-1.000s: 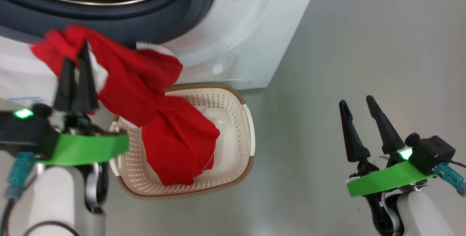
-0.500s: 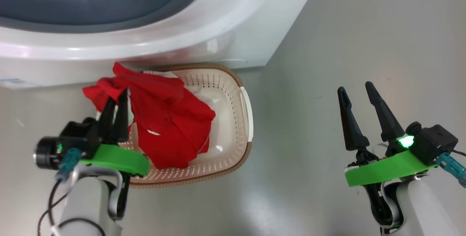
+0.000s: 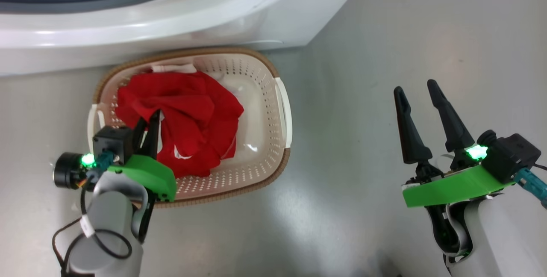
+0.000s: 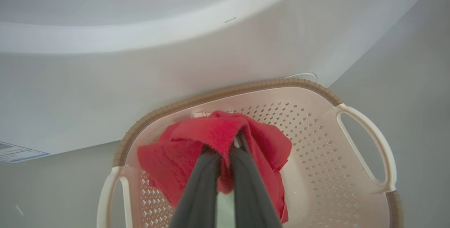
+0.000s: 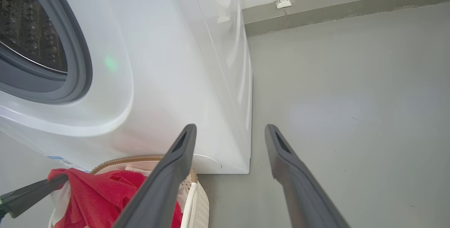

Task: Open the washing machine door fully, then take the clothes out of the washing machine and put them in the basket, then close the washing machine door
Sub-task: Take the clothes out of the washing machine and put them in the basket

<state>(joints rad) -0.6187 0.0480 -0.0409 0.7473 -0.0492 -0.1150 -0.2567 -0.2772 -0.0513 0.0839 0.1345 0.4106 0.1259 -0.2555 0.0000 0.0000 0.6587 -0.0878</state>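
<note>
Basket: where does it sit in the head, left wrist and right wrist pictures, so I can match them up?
Head view: basket left of centre, just below the white washing machine.
Left wrist view: basket across the lower middle, running off the bottom edge.
Right wrist view: basket in the bottom left corner, only its far end in the picture.
Shared landmark: the red clothes lying in it.

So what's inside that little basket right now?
The red clothes, pinched by the left tool, fill the left half of the basket. Bare plastic bottom shows beside them; anything beneath the cloth is hidden.
</note>
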